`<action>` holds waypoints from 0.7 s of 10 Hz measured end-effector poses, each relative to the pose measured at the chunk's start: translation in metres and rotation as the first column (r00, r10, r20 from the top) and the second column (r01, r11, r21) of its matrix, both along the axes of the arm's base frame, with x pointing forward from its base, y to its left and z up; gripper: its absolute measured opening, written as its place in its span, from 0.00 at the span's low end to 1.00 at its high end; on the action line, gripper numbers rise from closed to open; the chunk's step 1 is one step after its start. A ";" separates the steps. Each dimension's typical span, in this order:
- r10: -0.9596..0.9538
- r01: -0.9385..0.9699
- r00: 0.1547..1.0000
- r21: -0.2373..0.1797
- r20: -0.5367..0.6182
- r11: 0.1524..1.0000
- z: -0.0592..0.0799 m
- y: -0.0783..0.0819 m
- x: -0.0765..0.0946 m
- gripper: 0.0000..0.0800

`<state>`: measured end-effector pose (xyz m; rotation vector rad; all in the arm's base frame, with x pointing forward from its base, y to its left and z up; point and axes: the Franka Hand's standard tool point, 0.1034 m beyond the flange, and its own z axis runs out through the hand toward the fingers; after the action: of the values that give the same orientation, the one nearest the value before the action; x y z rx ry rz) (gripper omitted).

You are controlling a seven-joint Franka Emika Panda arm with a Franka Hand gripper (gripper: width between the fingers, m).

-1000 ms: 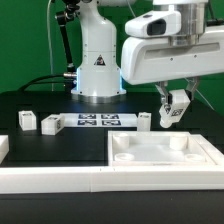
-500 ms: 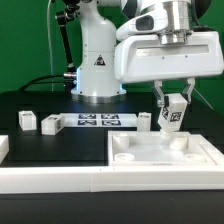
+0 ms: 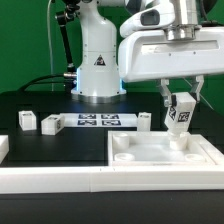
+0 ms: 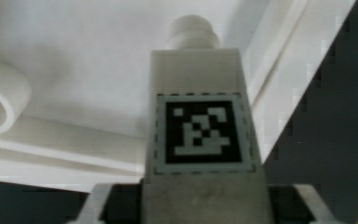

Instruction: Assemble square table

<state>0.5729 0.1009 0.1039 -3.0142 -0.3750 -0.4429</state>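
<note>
Exterior view: my gripper [image 3: 181, 104] pinching leg [image 3: 181, 117], holding it above near corner of tabletop [image 3: 150, 158], on exterior view's right. Wrist view showing leg's peg [image 4: 194, 28] aiming down at that corner, hole itself hidden. Imo key is keeping leg upright, centering peg before lowering, then twisting gently. Three spare legs [image 3: 25, 121] waiting beside marker board [image 3: 98, 121].
</note>
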 end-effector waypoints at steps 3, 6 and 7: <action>-0.032 0.032 0.998 0.012 -0.046 0.999 0.002 0.005 0.009 0.36; -0.107 0.109 0.993 0.053 -0.039 0.993 0.020 0.008 0.052 0.36; -0.107 0.107 0.994 0.057 0.001 0.993 0.018 0.009 0.052 0.36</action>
<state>0.6249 0.1097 0.1223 -2.9878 -0.1977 -0.4590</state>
